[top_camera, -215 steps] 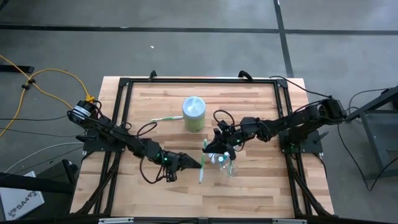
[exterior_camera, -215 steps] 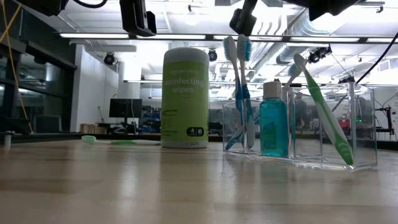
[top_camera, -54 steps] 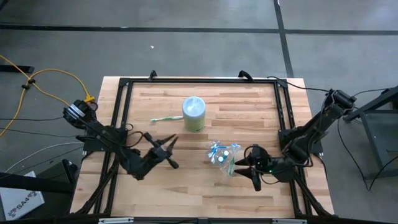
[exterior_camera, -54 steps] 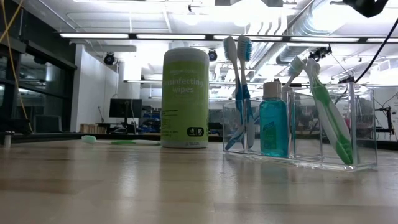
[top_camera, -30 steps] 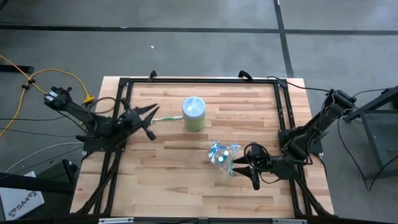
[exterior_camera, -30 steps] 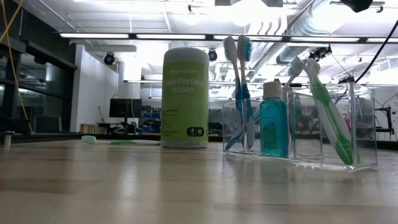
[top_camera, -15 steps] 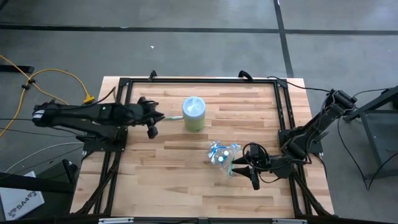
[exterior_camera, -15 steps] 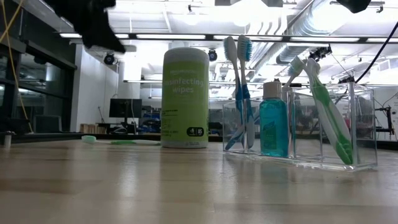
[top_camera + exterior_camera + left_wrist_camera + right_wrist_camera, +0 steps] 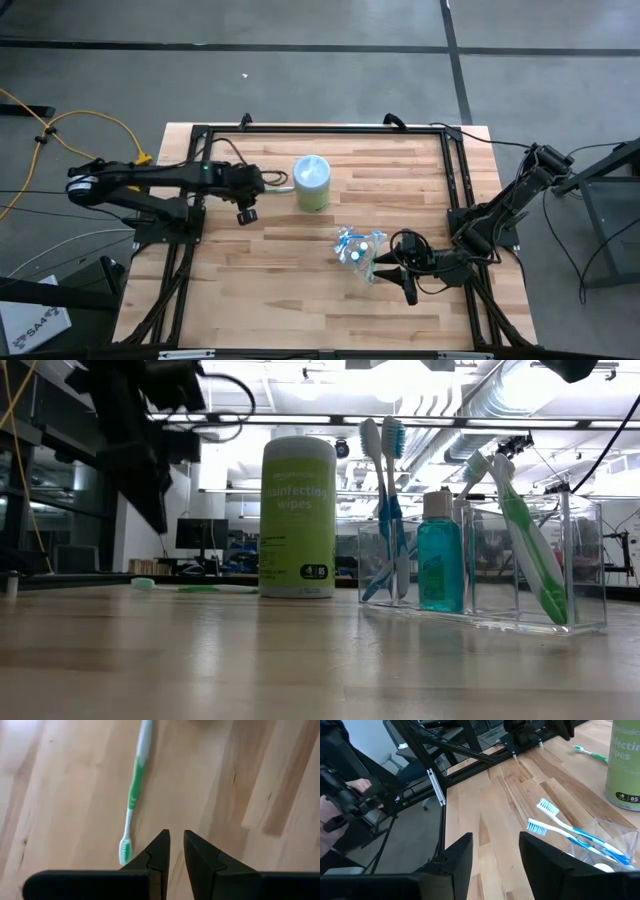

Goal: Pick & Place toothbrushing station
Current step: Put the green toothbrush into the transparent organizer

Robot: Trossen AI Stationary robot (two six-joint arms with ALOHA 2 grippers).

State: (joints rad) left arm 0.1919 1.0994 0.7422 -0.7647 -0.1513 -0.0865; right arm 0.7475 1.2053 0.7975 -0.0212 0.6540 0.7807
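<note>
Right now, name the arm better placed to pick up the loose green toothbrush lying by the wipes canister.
The left. Its gripper hangs just over the green toothbrush, fingers nearly closed and empty. The right gripper sits beside the clear container, across the table past the wipes canister.

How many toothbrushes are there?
5 that I can see. Two blue toothbrushes stand together in the clear holder, two green ones lean at its other end, and one green toothbrush lies flat on the table beside the wipes canister.
</note>
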